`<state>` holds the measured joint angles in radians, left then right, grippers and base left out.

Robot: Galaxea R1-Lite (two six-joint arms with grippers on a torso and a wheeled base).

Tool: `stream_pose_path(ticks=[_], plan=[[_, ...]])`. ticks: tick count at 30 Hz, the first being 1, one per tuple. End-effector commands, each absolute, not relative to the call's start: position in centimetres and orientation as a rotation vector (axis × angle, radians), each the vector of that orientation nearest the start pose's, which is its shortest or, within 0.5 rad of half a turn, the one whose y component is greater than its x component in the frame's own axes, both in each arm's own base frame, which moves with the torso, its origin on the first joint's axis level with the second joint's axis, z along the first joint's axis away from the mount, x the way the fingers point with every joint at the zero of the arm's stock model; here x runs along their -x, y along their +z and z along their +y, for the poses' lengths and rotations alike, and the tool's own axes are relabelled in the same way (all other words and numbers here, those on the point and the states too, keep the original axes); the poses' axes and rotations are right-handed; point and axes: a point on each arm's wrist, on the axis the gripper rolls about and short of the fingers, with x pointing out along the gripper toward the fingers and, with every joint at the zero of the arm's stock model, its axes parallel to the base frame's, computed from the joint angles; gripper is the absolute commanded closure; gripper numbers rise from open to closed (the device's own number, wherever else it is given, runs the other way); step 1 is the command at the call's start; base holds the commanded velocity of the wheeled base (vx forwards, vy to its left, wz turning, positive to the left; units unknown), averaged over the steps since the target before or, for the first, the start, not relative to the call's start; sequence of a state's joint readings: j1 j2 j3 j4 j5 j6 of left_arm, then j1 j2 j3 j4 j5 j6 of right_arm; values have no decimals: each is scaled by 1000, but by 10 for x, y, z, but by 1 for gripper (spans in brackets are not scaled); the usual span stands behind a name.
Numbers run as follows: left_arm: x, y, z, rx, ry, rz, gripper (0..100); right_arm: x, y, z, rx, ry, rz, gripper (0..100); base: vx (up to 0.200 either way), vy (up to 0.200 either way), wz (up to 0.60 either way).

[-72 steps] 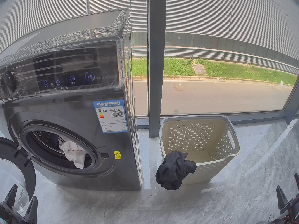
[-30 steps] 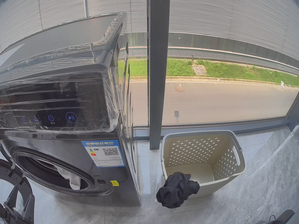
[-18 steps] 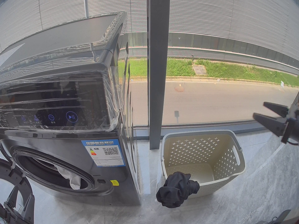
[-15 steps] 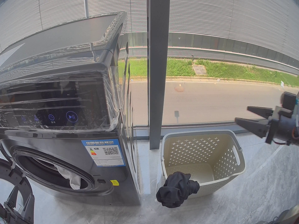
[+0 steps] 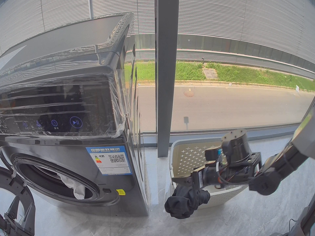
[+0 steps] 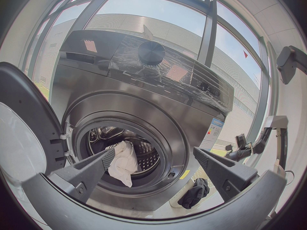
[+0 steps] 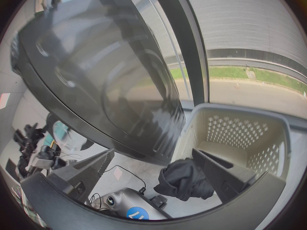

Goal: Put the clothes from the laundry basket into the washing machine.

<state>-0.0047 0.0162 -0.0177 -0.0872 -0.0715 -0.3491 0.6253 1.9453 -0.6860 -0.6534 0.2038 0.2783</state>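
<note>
A black garment hangs over the front left corner of the beige laundry basket on the floor. My right gripper hovers open just above that garment, its arm stretched across the basket. From the right wrist, the black garment lies by one finger of the right gripper, on the basket rim. The washing machine stands left with its door open; a white cloth hangs in the drum mouth. My left gripper is open, low by the door, facing the white cloth.
The open round door swings out at the lower left. A dark window pillar rises between machine and basket, with glass behind. Bare marble floor lies in front of the basket and to its right.
The head camera shifted early on. Since then my right arm came in from the right and dropped across the basket to just above the black garment. The left gripper stayed put.
</note>
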Motion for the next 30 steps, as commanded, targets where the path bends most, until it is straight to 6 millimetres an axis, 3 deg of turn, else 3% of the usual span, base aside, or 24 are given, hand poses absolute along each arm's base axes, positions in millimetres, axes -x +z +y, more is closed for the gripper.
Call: stream_pose_path(ticks=[1,5,19,25,30], plan=[[23,85,-1,353,-87,-77,0,-250,12,225,-82,662,885,0,0,0,0],[23,85,-1,353,-87,-75,0,-252,3,224,-91,560,894,0,0,0,0],[23,85,-1,352,-78,-77,0,-259,12,214,-159,320,815,0,0,0,0],[23,85,-1,352,-76,-77,0,-266,18,204,-186,275,794,0,0,0,0],[23,85,-1,352,-76,-77,0,-263,7,201,-169,264,829,0,0,0,0]])
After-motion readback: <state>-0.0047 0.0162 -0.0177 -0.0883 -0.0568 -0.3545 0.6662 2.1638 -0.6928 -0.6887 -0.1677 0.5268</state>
